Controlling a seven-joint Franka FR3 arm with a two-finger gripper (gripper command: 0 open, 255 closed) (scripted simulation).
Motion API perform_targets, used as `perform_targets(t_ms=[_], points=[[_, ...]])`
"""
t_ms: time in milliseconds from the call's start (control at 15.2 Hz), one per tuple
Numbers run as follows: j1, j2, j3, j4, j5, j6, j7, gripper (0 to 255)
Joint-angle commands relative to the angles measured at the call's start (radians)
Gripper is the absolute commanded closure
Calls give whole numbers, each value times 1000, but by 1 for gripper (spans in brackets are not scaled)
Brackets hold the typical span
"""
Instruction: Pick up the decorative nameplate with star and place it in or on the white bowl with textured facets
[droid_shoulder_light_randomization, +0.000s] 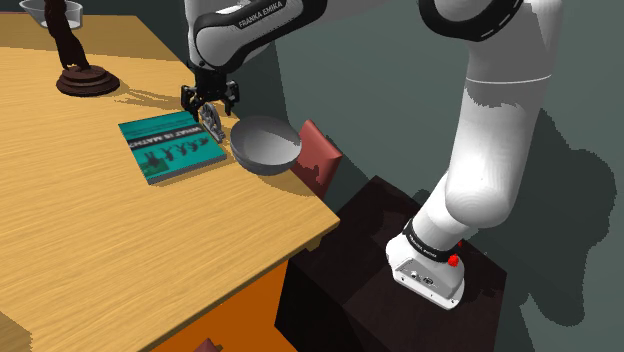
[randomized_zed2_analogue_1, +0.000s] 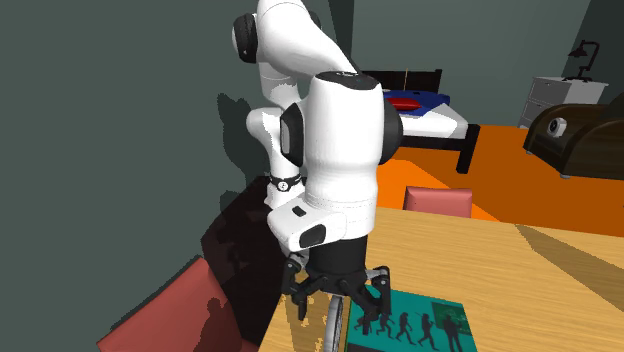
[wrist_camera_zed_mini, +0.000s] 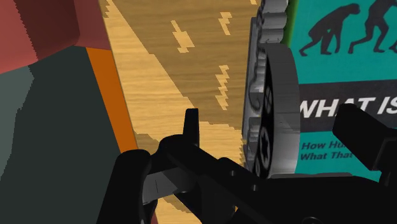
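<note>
Wrist view has the black gripper (wrist_camera_zed_mini: 273, 124) spread wide, holding nothing, its fingers (wrist_camera_zed_mini: 191, 127) either side of the grey nameplate (wrist_camera_zed_mini: 275, 102), which stands on edge at the teal book (wrist_camera_zed_mini: 343, 57). I'd centre first, then close squarely across its thin faces. The bowl (droid_shoulder_light_randomization: 265, 145) sits far off along the table (droid_shoulder_light_randomization: 120, 230), by the dark brown stand, and the way over looks open
</note>
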Motion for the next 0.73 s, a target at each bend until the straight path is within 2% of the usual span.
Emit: perform_targets(t_ms=[0,66,660], points=[[0,0,0,0,0,0,0,0],[0,0,0,0,0,0,0,255],[0,0,0,0,0,0,0,255]])
